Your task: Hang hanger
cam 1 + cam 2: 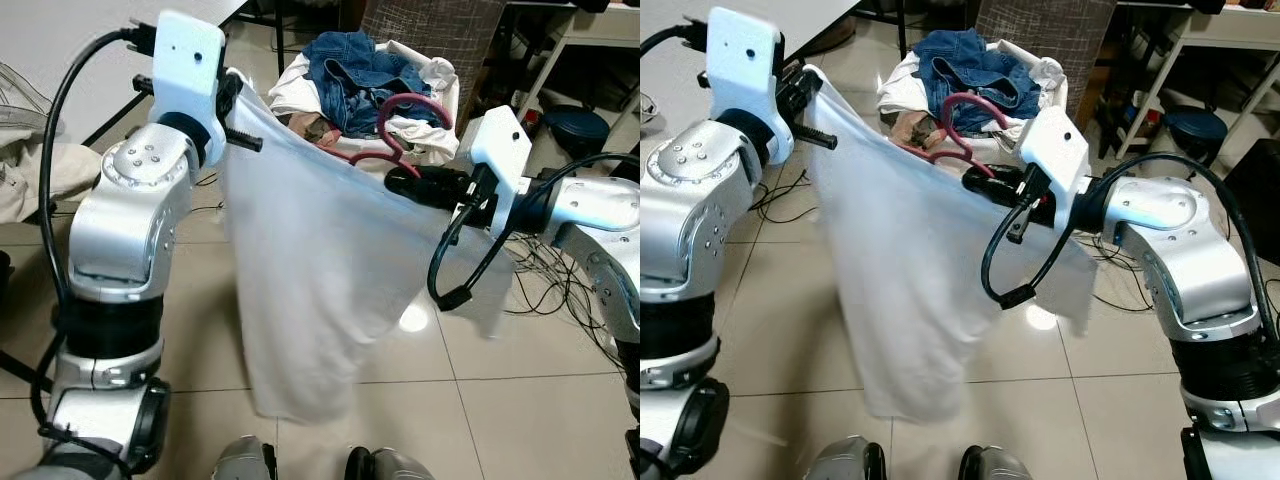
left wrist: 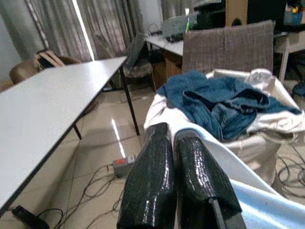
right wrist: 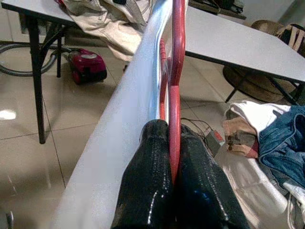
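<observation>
Fingers of the right gripper (image 3: pixel 174 157) clench the red hanger (image 1: pixel 395 125); left gripper (image 2: pixel 174 167) pinches the white garment (image 1: pixel 310 270) to the left of the laundry basket (image 1: pixel 440 90); threading seems underway; next, seat the shoulder.

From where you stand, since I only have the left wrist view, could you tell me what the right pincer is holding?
Observer: The right pincer is shut on a red hanger together with the edge of the white garment.
Operator: Thanks; is the garment hanging free?
Observer: Yes, it is stretched between the left pincer and the right one, and its lower part drapes down above the tiled floor.
Operator: Where is the hanger's hook?
Observer: It curves up in front of the laundry basket that holds the blue jeans.
</observation>
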